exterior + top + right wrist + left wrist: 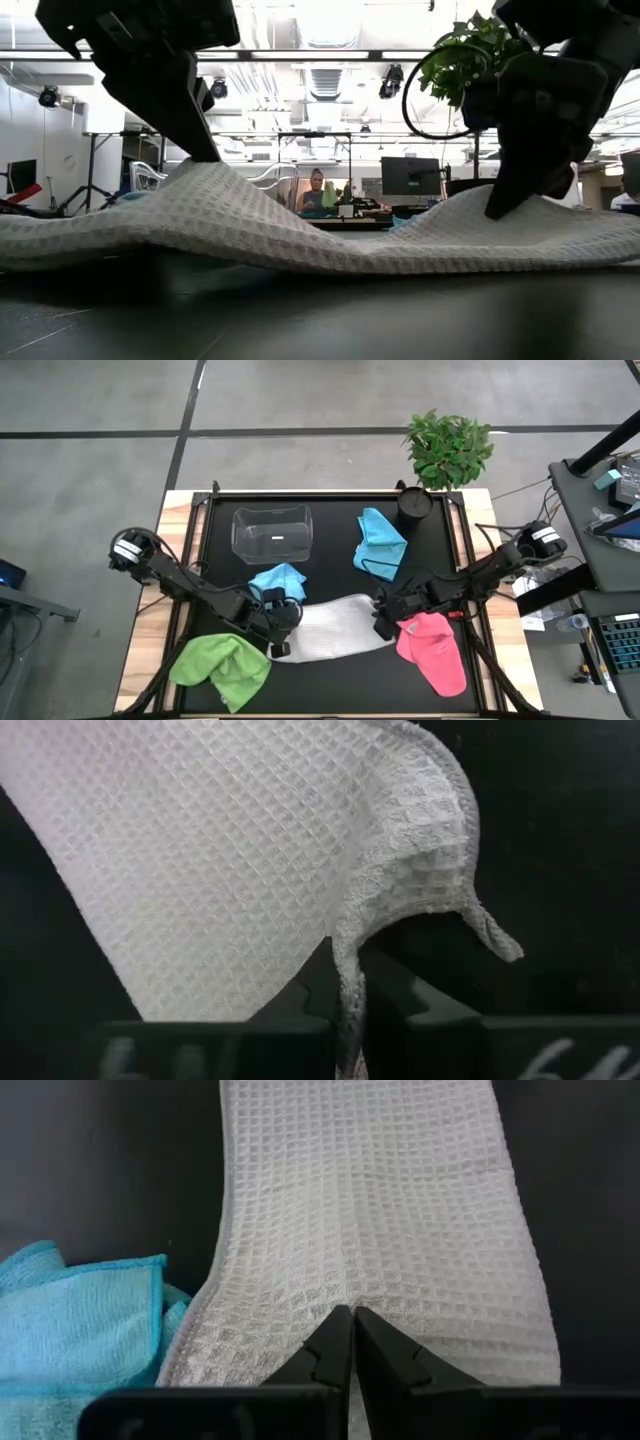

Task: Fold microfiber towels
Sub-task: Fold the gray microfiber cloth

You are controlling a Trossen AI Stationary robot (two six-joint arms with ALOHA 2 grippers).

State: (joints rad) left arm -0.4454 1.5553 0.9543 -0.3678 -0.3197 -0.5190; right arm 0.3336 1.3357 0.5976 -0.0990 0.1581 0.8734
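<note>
Low centre of the overhead frame: the left end effector (281, 647) and right end effector (382, 626) each pinch an end of the pale grey-white waffle-weave microfiber towel (335, 628). Both grips look thin; uneven pulling could slip an edge free or skew the fold. The black-topped desk (330, 530) also carries a crumpled light blue microfiber towel (278, 579) just beside it; a workshop lies beyond.

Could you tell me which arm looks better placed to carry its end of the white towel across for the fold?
Neither clearly: the left gripper and right gripper each pinch an opposite end of the white towel, so both probably move together.
</note>
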